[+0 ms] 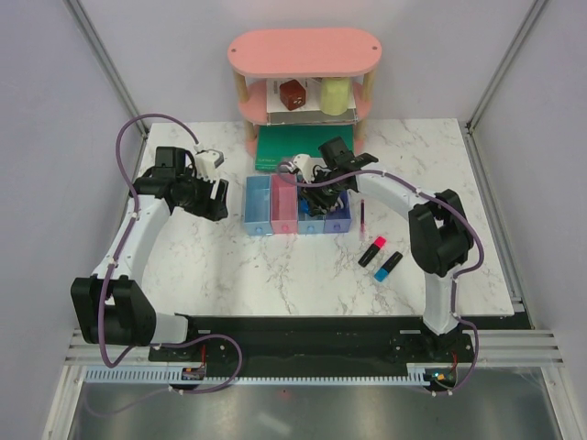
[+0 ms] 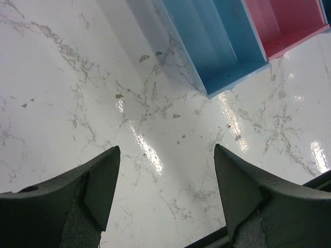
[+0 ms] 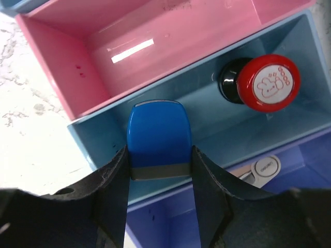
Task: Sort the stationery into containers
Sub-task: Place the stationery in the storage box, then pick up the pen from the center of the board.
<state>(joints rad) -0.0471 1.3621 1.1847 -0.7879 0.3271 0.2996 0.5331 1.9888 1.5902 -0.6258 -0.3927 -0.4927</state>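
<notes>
From above, the bins (image 1: 295, 207) sit on the worktop (image 1: 229, 266), with open marble to the left and in front and the shelf (image 1: 304, 55) close behind. Left wrist: the left gripper (image 2: 166, 150) gapes over bare marble by the light blue bin (image 2: 222, 46). Right wrist: the right gripper (image 3: 159, 152) clamps the blue piece (image 3: 158, 124) over the near end of the blue bin (image 3: 98, 132), its long axis along the fingers.

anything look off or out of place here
Nothing looks spilled or damaged. Only loose ends: a pink highlighter, a blue highlighter and a red pen lie unsorted on the table right of the bins. The right hand grips a blue piece above the blue bin.
</notes>
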